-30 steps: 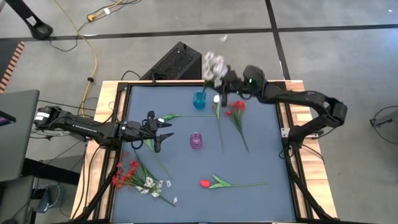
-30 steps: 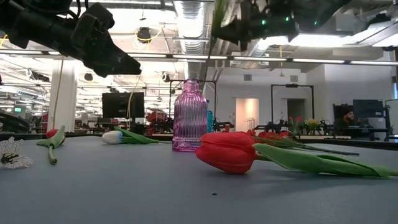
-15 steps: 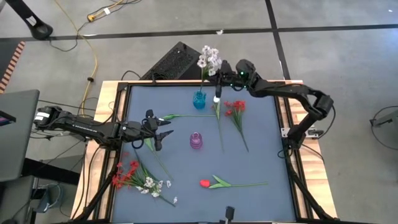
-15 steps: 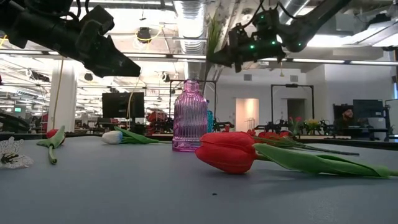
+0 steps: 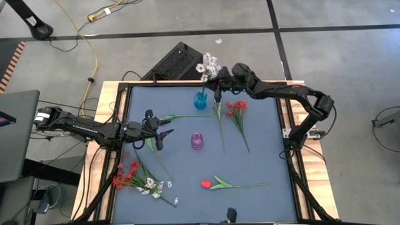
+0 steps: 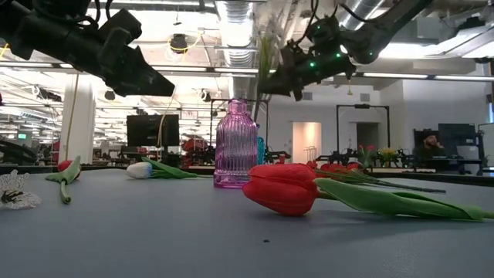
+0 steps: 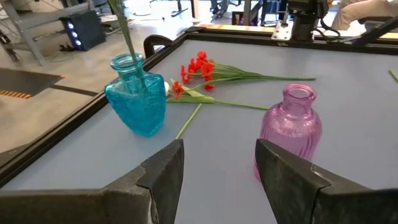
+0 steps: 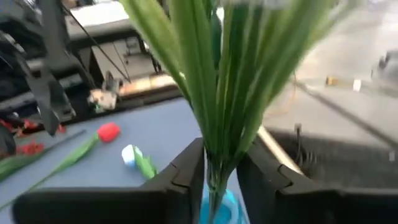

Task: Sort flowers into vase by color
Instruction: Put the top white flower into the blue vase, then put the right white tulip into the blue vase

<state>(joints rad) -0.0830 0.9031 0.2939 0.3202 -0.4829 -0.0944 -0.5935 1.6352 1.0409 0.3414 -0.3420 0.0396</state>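
My right gripper (image 5: pixel 218 83) is opening around a white-blossom spray (image 5: pixel 209 64) over the blue vase (image 5: pixel 200 100) at the table's far edge. The spray's green stem (image 7: pixel 122 32) reaches down into the vase's mouth. My left gripper (image 5: pixel 160 129) is open and hovers left of the pink vase (image 5: pixel 197 141), beside a white tulip (image 5: pixel 170 117) lying flat. Also lying flat on the table are another white tulip (image 5: pixel 217 100), a red spray (image 5: pixel 237 109), a red tulip (image 5: pixel 206 184), and a red spray (image 5: pixel 127 174) with a white spray (image 5: pixel 154 185) at the near left. My right gripper is letting go of the white spray's bundle of green stems and leaves (image 8: pixel 217 146) between its two fingers (image 8: pixel 190 169), below the blooms and just above the blue vase (image 8: pixel 221 205). The fingers lie across the stem. The spray stands nearly upright, its lower end in the vase's mouth.
A black raised frame (image 5: pixel 122 94) rims the grey table. A dark box (image 5: pixel 177 61) sits beyond the far edge, behind the blue vase. A loose green stem (image 5: pixel 156 156) lies below my left gripper. There is bare table surface (image 5: pixel 262 156) on the right side.
My right gripper carried the white spray toward the table's left and downward to the blue vase. The spray turned upright, and its stem now stands in the vase's mouth.
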